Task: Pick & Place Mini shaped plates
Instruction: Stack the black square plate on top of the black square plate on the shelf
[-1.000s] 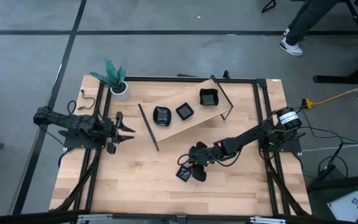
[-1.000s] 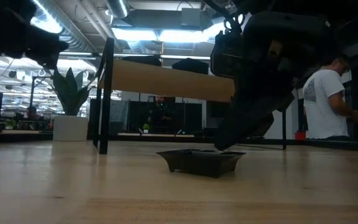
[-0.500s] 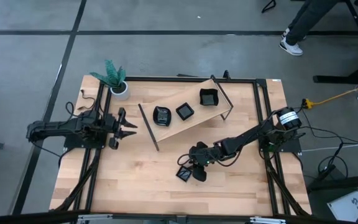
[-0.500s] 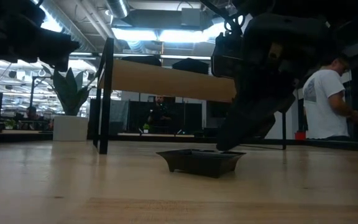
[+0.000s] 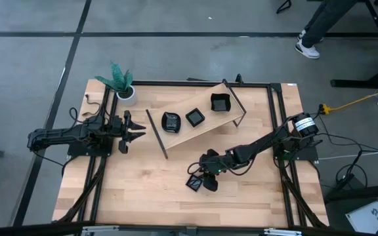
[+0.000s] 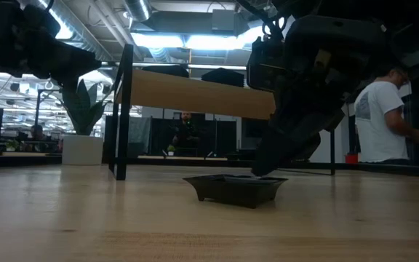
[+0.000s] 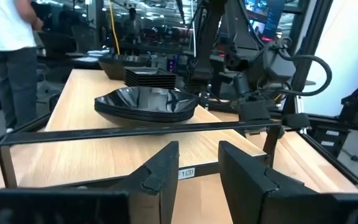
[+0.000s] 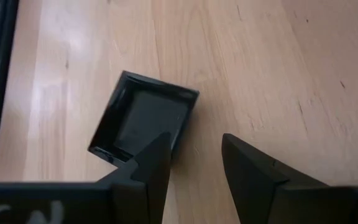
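One square glossy black mini plate (image 5: 194,182) lies flat on the table in front of a raised wooden shelf (image 5: 205,128). It also shows in the low view (image 6: 235,188) and the right wrist view (image 8: 143,119). My right gripper (image 5: 205,178) is open just above it, with one finger over the plate's edge and the other over bare wood. Three small stacks of black plates (image 5: 170,121) (image 5: 195,117) (image 5: 220,103) rest on the shelf. My left gripper (image 5: 134,133) is open and empty at the table's left, pointing at the shelf. The left wrist view shows a rounded stack (image 7: 145,102). My right gripper comes slanting down from the table's right. One fingertip (image 8: 157,152) stands over the rim of the plate (image 8: 178,134) at one side. I cannot tell whether it touches the rim. The plate lies flat on the table.
The shelf stands on thin black legs (image 6: 121,109), with a black bar (image 7: 135,130) at its left end. A white pot with a green plant (image 5: 126,93) is at the far left corner. A person (image 6: 380,124) stands beyond the table. There is bare wood along the near edge.
My left gripper has moved a little toward the table's far edge and right, toward the shelf, and stays open. My right gripper and the plate have kept still.
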`<state>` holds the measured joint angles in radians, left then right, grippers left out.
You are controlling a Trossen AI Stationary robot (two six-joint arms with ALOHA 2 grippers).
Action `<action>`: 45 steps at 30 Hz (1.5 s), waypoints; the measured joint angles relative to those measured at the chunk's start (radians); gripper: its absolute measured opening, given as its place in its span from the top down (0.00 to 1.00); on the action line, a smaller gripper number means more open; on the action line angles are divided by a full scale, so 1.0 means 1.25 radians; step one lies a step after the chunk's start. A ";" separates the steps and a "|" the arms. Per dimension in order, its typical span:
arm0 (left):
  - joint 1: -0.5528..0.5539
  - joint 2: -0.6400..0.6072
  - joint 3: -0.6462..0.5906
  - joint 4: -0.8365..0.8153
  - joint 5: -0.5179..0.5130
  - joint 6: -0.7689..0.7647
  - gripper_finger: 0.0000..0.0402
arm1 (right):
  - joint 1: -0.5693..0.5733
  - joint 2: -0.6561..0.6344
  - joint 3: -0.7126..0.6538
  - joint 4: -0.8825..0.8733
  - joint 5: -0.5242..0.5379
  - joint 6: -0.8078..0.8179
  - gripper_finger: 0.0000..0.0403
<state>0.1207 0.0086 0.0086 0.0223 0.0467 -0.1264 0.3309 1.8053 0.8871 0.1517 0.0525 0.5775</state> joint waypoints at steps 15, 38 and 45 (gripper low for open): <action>0.000 0.000 0.000 0.002 -0.001 -0.014 0.73 | 0.002 0.061 0.031 0.026 -0.022 -0.012 0.64; 0.000 0.000 0.000 0.003 -0.004 -0.014 0.73 | 0.002 0.064 0.060 -0.015 -0.027 -0.070 0.97; 0.000 0.000 0.000 0.003 -0.004 -0.014 0.72 | -0.005 0.064 0.067 -0.018 -0.102 -0.092 0.99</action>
<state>0.1207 0.0090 0.0086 0.0257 0.0418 -0.1440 0.3251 1.8850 0.9713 0.1295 -0.0756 0.4624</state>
